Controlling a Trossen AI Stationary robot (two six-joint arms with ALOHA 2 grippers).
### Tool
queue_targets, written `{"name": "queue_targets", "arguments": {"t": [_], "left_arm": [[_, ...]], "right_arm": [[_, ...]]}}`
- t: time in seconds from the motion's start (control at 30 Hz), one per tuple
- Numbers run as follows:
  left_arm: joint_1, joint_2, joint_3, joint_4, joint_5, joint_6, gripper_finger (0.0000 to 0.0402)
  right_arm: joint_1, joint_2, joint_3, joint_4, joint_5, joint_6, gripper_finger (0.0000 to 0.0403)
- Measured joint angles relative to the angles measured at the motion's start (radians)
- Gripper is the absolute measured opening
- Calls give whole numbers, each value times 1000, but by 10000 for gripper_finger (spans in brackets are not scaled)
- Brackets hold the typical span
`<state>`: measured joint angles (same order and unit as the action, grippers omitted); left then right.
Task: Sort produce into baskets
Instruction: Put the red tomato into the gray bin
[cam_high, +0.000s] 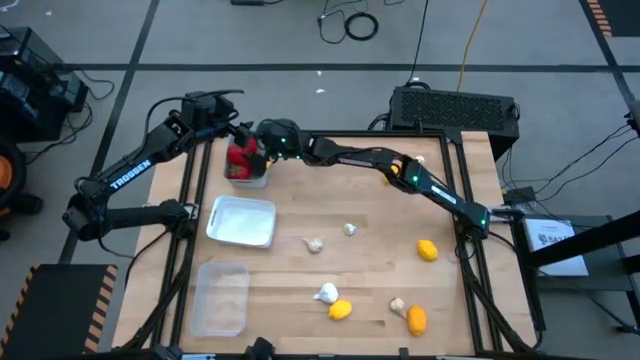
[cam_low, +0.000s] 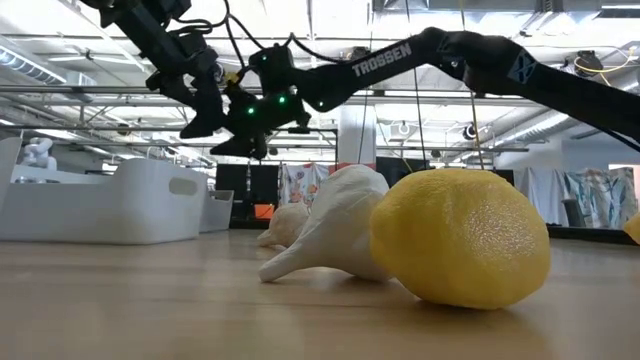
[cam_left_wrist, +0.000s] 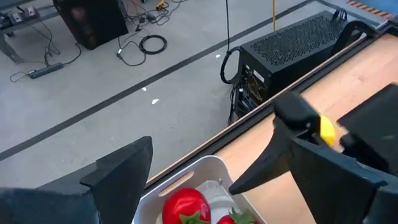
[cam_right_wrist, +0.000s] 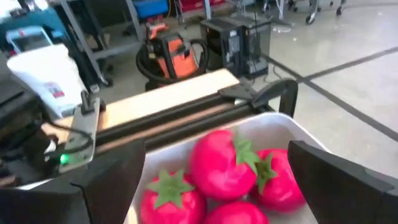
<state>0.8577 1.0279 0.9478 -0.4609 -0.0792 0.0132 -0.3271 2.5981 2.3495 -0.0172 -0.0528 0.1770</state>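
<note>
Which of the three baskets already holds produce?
The far basket under both grippers, filled with red fruits. The white basket and clear basket are empty.

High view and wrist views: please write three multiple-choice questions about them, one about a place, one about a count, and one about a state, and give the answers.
1. Where are the red fruits?
A. In the white basket
B. In the greyish basket at the table's far left
C. Loose on the table

2. How many lemon-like ovals lie loose on the table?
A. One
B. Five
C. Four

3. How is the right gripper?
A. Open and empty
B. Shut on a garlic bulb
C. Resting on the table

Answers:
1 B: the red fruits fill the greyish basket, with both grippers above it, the left gripper alongside.
2 C: three yellow lemon-like ovals and one orange.
3 A: the right gripper has its fingers spread over the fruits.
</note>
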Motion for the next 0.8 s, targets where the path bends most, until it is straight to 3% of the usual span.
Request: {"name": "queue_targets", "arguments": {"t": [0.13, 0.5, 0.8], "left_arm": [[0, 0, 0, -30, 0, 0, 370], [-1, 33, 0, -207, 0, -23, 370], [-1, 199, -1, -267, -22, 19, 364]], "right_arm": [[1, -61, 0, -165, -1, -11, 384], [1, -277, 0, -872, 14, -173, 384], [2, -428, 0, -1095, 230, -188, 384]]}}
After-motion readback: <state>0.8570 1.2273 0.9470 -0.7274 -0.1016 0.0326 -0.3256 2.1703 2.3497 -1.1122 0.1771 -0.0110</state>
